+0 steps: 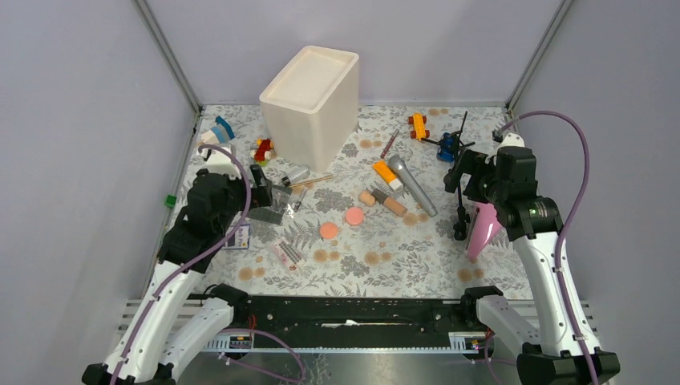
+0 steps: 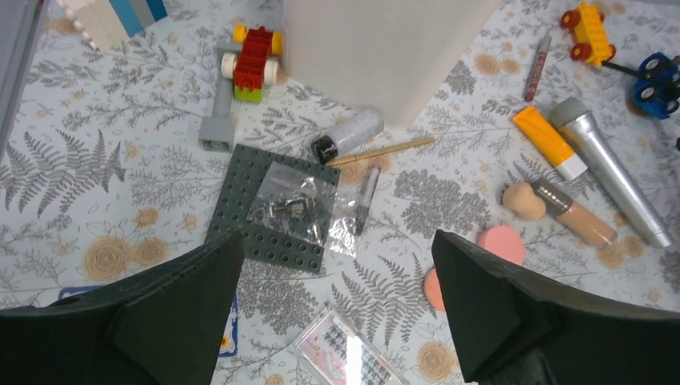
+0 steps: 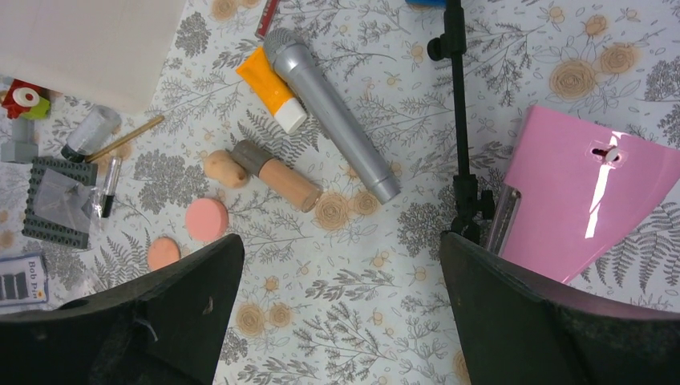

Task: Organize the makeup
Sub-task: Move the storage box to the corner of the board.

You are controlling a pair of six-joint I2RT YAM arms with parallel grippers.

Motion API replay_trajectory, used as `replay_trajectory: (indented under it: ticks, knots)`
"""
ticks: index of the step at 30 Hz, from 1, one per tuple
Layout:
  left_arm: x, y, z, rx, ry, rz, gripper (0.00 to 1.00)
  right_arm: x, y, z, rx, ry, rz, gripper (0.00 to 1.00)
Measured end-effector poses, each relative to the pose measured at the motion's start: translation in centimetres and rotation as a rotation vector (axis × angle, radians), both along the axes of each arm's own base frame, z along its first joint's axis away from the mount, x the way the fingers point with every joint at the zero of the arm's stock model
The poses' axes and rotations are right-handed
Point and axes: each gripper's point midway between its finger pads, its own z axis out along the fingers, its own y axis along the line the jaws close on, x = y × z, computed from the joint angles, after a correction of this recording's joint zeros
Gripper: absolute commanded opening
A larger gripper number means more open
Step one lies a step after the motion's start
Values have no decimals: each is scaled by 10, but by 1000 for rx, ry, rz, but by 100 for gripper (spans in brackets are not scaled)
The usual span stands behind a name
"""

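- Pale lilac walls [image 1: 80, 120] enclose a counter [image 1: 401, 265] covered in leaf-and-rose print.
- Left tool [image 2: 334, 241] hangs empty, jaws apart, near a card [image 3: 24, 277] reading "Bob P", rest unreadable.
- Mid-counter lie pink discs [image 1: 354, 215], beige tube [image 1: 393, 205], orange tube [image 1: 386, 174], silver tube [image 1: 413, 184].
- Right tool [image 3: 341, 241] hangs empty, jaws apart.

A smooth silver-grey tube [image 3: 333, 120] with a satin metallic sheen has a smooth orange plastic tube [image 3: 271, 88] at its nine o'clock, matt, spongy-looking salmon-pink round discs [image 3: 206, 219] lie near a crinkled clear plastic bag [image 2: 301, 208] on a studded dark grey plastic plate [image 2: 240, 200], and a pink sheet [image 3: 585, 200] at three o'clock in the right wrist view shines glossy.
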Motion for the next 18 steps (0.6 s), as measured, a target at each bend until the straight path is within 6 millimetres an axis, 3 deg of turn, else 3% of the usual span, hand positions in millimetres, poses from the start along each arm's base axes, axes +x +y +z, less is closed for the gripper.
replay_trajectory:
  ticks: [18]
  knots:
    - [53,-45,78,-48,-29,-144,99,-18,0,-23,2,68,7,99]
